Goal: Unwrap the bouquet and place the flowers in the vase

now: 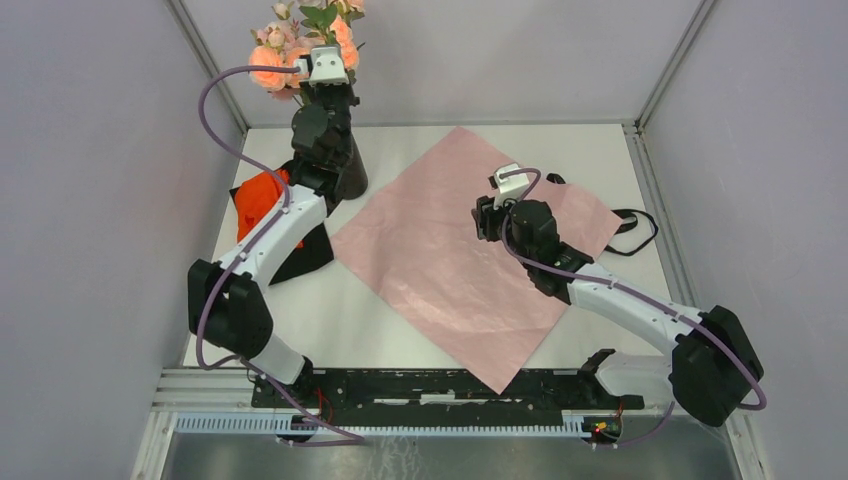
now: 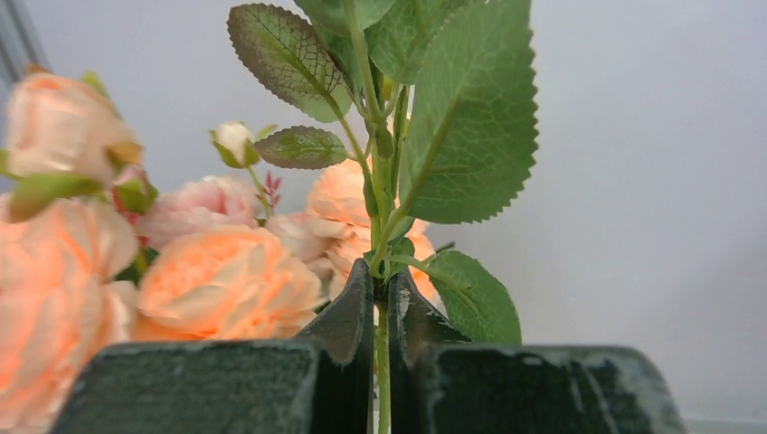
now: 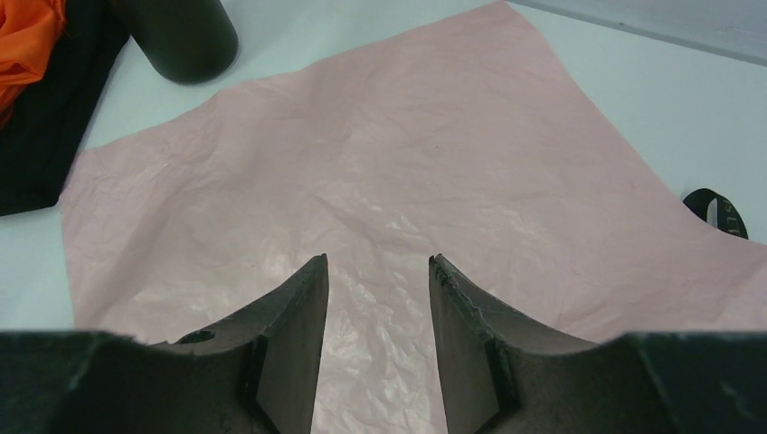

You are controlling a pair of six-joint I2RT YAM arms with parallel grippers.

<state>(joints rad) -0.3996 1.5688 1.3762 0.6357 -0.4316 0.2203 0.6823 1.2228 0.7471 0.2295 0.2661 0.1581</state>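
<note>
Your flowers (image 1: 300, 45) are out of the wrapping and hang at the far left corner, above the vase (image 1: 352, 178). The left claw (image 2: 380, 287) is clenched on a thin green stem, just under the leaves. The arm hides the mouth of the vase, so you cannot tell if the stems are inside. The paper (image 1: 450, 250) lies flat and open on the desk (image 1: 330, 320), the ribbon (image 3: 719, 212) at its right edge. The right claw (image 3: 375, 271) hovers over the paper, released, nothing between its jaws. The unwrapping looks done; what is left is to lower the flowers in and let go.
</note>
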